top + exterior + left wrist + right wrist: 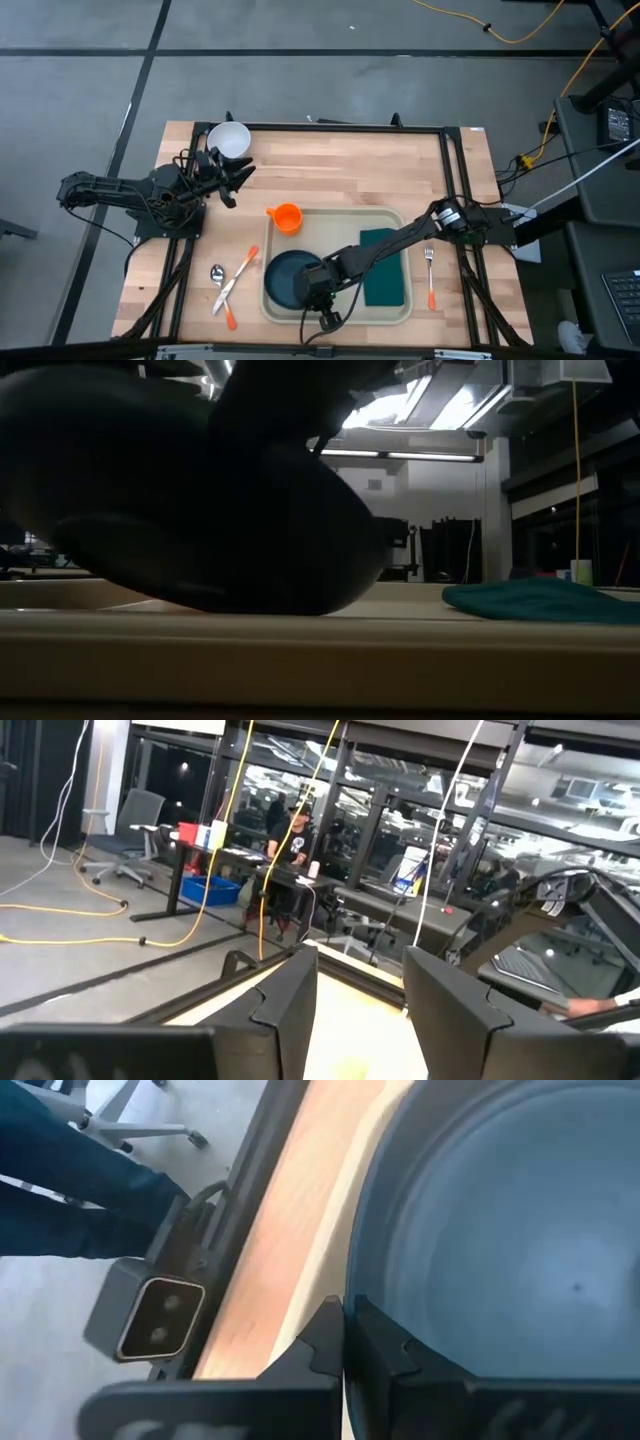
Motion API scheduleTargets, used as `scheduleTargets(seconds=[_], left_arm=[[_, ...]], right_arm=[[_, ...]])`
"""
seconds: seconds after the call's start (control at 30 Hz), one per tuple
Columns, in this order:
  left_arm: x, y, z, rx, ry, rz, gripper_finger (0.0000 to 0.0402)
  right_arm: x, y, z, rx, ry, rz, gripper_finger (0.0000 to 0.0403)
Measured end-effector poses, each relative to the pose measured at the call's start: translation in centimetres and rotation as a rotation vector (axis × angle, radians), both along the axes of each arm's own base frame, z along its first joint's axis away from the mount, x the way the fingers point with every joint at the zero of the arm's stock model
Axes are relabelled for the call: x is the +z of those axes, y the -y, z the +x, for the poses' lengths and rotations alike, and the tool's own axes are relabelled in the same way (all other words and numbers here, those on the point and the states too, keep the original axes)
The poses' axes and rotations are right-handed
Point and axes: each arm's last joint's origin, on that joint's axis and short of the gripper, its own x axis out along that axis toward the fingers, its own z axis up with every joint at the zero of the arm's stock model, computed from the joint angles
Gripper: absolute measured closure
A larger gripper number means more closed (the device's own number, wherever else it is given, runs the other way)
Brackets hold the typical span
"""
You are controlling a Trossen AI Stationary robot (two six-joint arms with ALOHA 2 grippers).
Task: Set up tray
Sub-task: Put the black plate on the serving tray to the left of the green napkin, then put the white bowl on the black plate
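The beige tray [345,218] lies at the table's near middle. The dark teal plate [285,275] rests in its left half, and a folded teal cloth [382,265] lies in its right half. In the low view the plate [200,490] fills the foreground, with the cloth [540,600] to its right. My right gripper [316,303] is over the plate's near rim and shut on it. My left gripper [238,178] hovers open near the table's far left corner, beside a white bowl [229,140], touching nothing. An orange cup [286,216] stands at the tray's far left corner. My right gripper holds the plate's near rim [350,1295], pinched with one finger [385,1350] inside the plate and the other finger [322,1342] outside it. The fingers come from above, slanting down. Whether the plate is lifted off the tray floor, I cannot tell.
A spoon [217,272] and an orange-handled knife [236,285] lie left of the tray. An orange-handled fork [430,275] lies to its right. A black frame runs round the table's edges. A person sits at a desk in the room beyond [292,835].
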Motion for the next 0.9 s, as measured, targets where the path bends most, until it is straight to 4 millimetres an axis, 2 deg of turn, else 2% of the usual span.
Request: scheduleTargets(seconds=[0.43,0.7,0.9], left_arm=[[0.00,0.05,0.02,-0.017,-0.001,0.006,0.0258],[0.00,0.07,0.03,-0.025,-0.002,0.007,0.0258],[0.01,0.07,0.03,-0.025,-0.001,0.007,0.0258]], right_arm=[[-0.50,0.12,0.10,-0.063,-0.013,-0.030,0.0393],[-0.87,-0.26,-0.01,-0.071,-0.048,0.015,0.0315],[-0.74,-0.33,0.13,-0.085,-0.039,0.034,0.0307]])
